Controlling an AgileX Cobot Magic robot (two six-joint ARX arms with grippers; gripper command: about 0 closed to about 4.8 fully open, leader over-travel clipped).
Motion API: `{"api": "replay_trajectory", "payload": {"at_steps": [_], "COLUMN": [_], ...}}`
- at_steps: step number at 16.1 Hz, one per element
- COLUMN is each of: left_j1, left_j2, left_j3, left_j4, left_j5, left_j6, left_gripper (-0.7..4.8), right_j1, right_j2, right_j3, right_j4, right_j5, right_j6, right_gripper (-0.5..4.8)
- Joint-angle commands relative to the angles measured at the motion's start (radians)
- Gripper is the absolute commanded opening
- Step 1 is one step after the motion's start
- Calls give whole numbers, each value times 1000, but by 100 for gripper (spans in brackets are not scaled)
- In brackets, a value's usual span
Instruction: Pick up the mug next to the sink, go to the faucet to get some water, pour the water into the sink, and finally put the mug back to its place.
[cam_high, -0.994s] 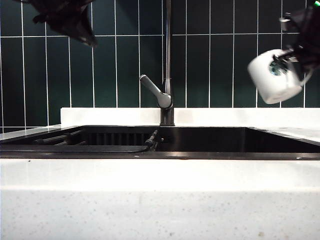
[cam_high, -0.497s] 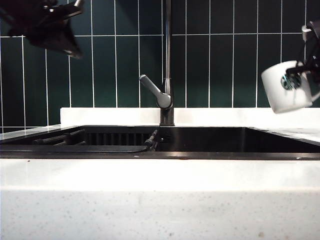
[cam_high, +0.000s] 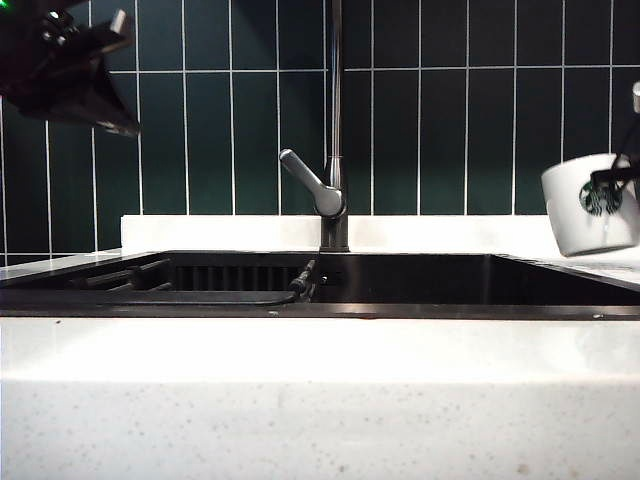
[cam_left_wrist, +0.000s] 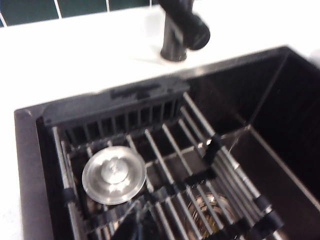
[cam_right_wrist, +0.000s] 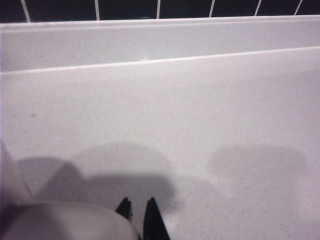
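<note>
The white mug with its green logo hangs almost upright at the far right of the exterior view, low over the white counter beside the sink. My right gripper is shut on the mug's side. The right wrist view shows the mug as a pale blur beside that right gripper, over bare counter. The dark faucet rises at mid-sink, its lever angled left. My left gripper is shut and empty, high at the upper left; the left gripper hovers over the sink.
A bar rack lies across the left part of the basin, with a round steel drain plug on it. Dark green wall tiles stand behind a white ledge. White speckled counter runs right of the sink.
The right gripper has carried the mug right and down, turning it from tipped to almost upright. The left gripper has drawn back to the left and slightly lower.
</note>
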Motion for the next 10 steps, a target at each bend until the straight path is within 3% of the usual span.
{"api": "replay_trajectory", "payload": {"at_steps": [1,6,8,10], "left_j1": [-2,-2,-2,-2], "left_j2": [-28,-58,-58,-58], "left_j3": [-28,-42,-43,-43], "left_j4": [50,61,62,61], "left_j5": [-2,-3,-3,-3], "left_j6": [-10,-9,-10,-10], "left_gripper": [-6,-6,-6,-6], "right_j1": [-5,-4,-4,-4], "right_j2": [24,93,93,92], "right_j3": [-4,-12,-13,-13], "right_j4": [119,126,111,52], "right_j5": [-16,-27,-27,-27], "right_j6": [24,99,97,97], "right_gripper": [-2,2,63,76]}}
